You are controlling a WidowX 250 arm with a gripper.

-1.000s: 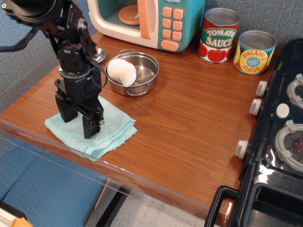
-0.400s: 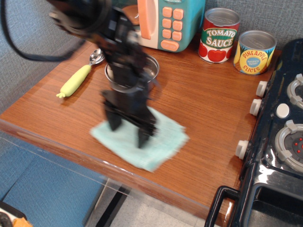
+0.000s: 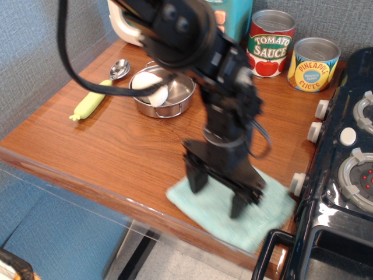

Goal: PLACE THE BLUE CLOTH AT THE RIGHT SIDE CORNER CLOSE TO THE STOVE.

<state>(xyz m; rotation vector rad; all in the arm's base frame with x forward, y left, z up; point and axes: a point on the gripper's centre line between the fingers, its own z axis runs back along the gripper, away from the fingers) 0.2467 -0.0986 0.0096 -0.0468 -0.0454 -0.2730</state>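
The pale blue cloth lies flat on the brown wood tabletop near its front right corner, its right edge close to the black stove and its white knobs. My gripper points straight down onto the cloth. Its two fingers are spread apart, and both tips press on the cloth's left and middle parts. The arm hides part of the cloth.
A steel pan with a white object stands at the back left. A yellow-handled spoon lies left of it. Tomato sauce and pineapple cans and a teal toy microwave stand at the back. The stove's black handle is by the front corner.
My gripper has moved right across the front of the table, from the left part towards the stove. The cloth has moved with it under the fingertips.
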